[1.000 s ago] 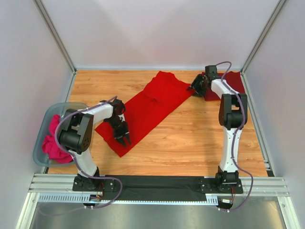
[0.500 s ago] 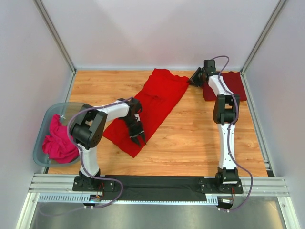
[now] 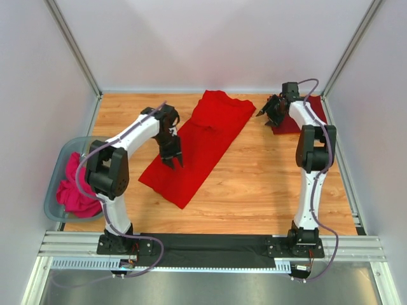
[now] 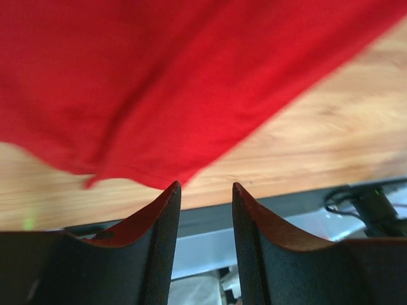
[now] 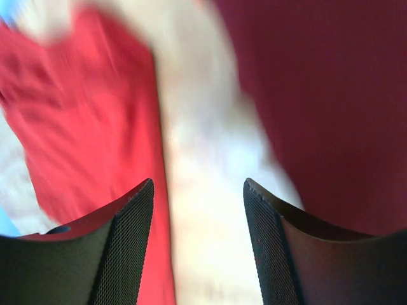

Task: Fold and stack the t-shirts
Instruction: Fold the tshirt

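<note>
The bright red t-shirt (image 3: 202,143) lies folded into a long strip across the middle of the table, running from far centre to near left. It also shows in the left wrist view (image 4: 191,82) and the right wrist view (image 5: 89,127). The maroon t-shirt (image 3: 306,114) lies folded at the far right; it fills the right of the right wrist view (image 5: 331,95). My left gripper (image 3: 173,163) hovers over the strip's left edge, open and empty (image 4: 205,190). My right gripper (image 3: 267,113) is open and empty (image 5: 198,187) between the two shirts.
A translucent bin (image 3: 58,166) at the left edge holds pink cloth (image 3: 75,190). White walls with metal posts enclose the wooden table (image 3: 267,184). The black mounting rail (image 3: 210,244) runs along the near edge.
My left gripper has let go of the red shirt's near end and lifted back toward the far side. My right gripper has opened and moved right, away from the shirt's far corner.
</note>
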`<state>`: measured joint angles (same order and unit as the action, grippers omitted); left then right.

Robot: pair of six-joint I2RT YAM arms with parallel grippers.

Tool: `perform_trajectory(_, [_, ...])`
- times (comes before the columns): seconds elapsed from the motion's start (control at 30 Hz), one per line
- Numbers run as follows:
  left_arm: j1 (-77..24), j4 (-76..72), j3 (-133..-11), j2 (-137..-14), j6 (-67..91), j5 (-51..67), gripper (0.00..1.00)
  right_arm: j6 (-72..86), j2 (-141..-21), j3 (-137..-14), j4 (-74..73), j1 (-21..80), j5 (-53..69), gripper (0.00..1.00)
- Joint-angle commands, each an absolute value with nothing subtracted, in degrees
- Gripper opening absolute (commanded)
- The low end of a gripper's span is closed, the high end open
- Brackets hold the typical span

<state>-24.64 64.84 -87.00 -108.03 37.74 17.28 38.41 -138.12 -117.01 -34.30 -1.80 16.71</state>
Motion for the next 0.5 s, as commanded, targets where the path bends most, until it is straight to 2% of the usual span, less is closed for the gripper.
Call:
perform_trajectory(0.0, [-18.4, 66.8, -85.2, -103.5, 29.3, 7.8, 0.45, 40.9, -121.0, -104.8, -38.8, 3.0, 11.5, 0.61])
perform_trajectory(0.03, [-15.6, 65.8, -84.0, -103.1, 27.4, 5.9, 0.45, 43.3, -114.2, -97.4, -38.8, 5.5, 10.6, 0.61])
perform_trajectory(0.17, [-8.8, 64.0, -82.5, -101.3, 24.0, 4.1, 0.44, 51.6, -103.9, -82.0, -40.3, 15.4, 5.7, 0.61])
perform_trajectory(0.3, [-4.2, 63.2, -83.2, -100.6, 22.0, 5.8, 0.44, 61.2, -97.7, -75.8, -41.0, 29.8, 3.7, 0.58])
perform_trajectory(0.47, [-0.7, 62.6, -83.2, -98.4, 21.6, 6.8, 0.44, 72.3, -99.9, -78.6, -44.2, 47.5, 0.7, 0.54])
